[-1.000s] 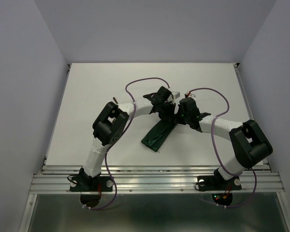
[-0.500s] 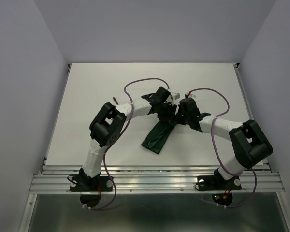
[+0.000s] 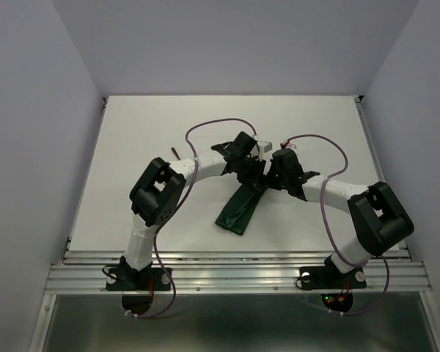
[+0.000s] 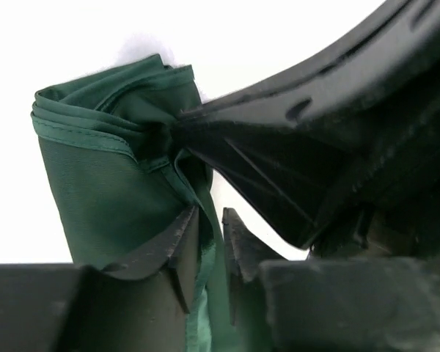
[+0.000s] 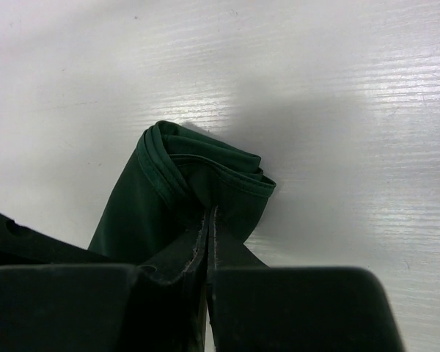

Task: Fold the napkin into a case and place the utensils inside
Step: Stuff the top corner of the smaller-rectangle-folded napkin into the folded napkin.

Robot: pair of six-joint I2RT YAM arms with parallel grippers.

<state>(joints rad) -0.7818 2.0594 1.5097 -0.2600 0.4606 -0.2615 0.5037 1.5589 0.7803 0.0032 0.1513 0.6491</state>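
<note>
Right gripper (image 5: 207, 224), jaws pinching the folded napkin (image 3: 238, 209); left gripper (image 4: 210, 235), jaws narrowly apart astride its edge, grip unclear.

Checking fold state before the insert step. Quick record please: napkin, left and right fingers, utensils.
napkin: dark green, folded into a narrow layered strip, lying diagonally on the table
arms: both meet at the strip's far end
right fingers: shut, pinching the strip's end
left fingers: slightly parted, with a cloth edge between them
utensils: none identifiable in any view
</note>
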